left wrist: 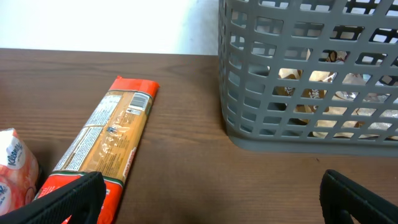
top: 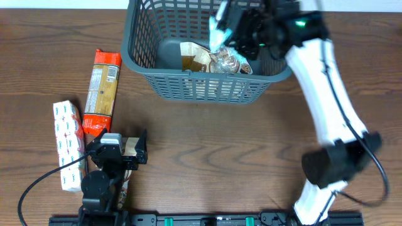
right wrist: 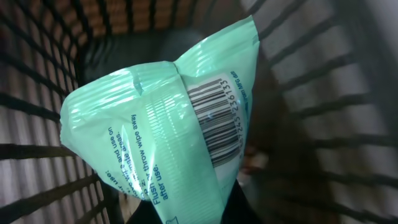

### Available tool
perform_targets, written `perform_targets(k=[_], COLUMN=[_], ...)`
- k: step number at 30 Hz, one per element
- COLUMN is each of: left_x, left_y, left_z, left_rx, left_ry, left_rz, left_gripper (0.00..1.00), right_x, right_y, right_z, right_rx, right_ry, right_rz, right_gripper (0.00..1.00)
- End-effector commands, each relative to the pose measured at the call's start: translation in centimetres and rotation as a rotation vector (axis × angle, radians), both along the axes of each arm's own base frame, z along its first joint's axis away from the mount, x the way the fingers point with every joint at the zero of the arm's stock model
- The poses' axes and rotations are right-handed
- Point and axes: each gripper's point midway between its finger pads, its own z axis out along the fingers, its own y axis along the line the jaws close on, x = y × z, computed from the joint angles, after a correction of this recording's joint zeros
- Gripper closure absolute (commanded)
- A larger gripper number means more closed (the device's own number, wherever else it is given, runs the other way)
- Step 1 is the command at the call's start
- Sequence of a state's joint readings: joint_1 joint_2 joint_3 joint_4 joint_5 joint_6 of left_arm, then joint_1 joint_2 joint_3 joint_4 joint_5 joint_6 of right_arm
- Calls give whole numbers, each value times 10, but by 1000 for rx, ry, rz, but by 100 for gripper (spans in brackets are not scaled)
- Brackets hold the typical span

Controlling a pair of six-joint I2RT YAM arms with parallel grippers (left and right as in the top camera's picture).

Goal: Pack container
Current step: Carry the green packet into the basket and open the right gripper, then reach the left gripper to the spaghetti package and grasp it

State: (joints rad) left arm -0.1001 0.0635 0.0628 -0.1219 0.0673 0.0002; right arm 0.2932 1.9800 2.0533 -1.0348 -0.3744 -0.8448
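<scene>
Our right gripper [top: 228,30] clamps a green packet [right wrist: 163,127] over the basket [top: 134,58]; our left gripper [left wrist: 211,182] sits wide open and empty near the pasta packet [left wrist: 112,140] on the table [top: 220,147].

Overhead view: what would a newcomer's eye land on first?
The right hand holds a mint-green packet inside the walls of the grey basket at the far side of the table. Crinkly snack packets lie in the basket. On the left, a long red-and-orange packet and a white tissue pack lie on the wood, with the open left hand beside them.
</scene>
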Motion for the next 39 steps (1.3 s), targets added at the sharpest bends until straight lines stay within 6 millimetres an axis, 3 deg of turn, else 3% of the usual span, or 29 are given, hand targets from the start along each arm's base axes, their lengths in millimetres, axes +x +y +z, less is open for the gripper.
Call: perform_targets(k=[1, 5, 6, 9, 11, 13, 16, 20, 21, 22, 25, 27, 31, 35, 39], left_x=[0, 0, 0, 0, 0, 0, 0, 0, -1, -2, -8, -14, -18, -5, 10], left_y=[1, 1, 1, 1, 1, 1, 1, 1, 1, 4, 21, 31, 44, 51, 64], left_z=[-15, -15, -15, -15, -15, -15, -15, -3, 5, 17, 54, 79, 123, 154, 171], left_rx=[8, 8, 8, 8, 8, 8, 4, -55, -74, -93, -111, -96, -49, -1, 52], left_ry=[35, 36, 35, 35, 36, 35, 35, 17, 3, -11, -25, -6, 101, 274, 480], left_rz=[4, 4, 4, 4, 4, 5, 5, 19, 24, 43, 140, 195, 272, 313, 362], left_gripper=[1, 1, 2, 1, 1, 1, 2, 1, 1, 2, 2, 2, 2, 2, 2], right_x=[1, -7, -9, -10, -9, -6, 1, 8, 7, 6, 5, 4, 0, -8, -18], right_y=[5, 3, 2, -2, -2, -1, 2, -3, -9, -16, -60, -98, -187, -264, -316], right_z=[-43, -84, -91, -97, -89, -75, -31, 60, 85, 105, 165, 188, 208, 187, 135], right_rx=[-33, -70, -81, -102, -91, -79, -42, 35, 57, 73, 127, 157, 246, 356, 378], right_ry=[92, 222, 248, 267, 258, 223, 120, -84, -136, -178, -287, -325, -316, -182, 13], right_rz=[41, 42, 39, 19, 4, 4, -1, -37, -57, -82, -277, -432, -776, -1091, -1318], right_gripper=[99, 97, 81, 46, 38, 33, 28, 27, 23, 12, 6, 7, 1, 1, 1])
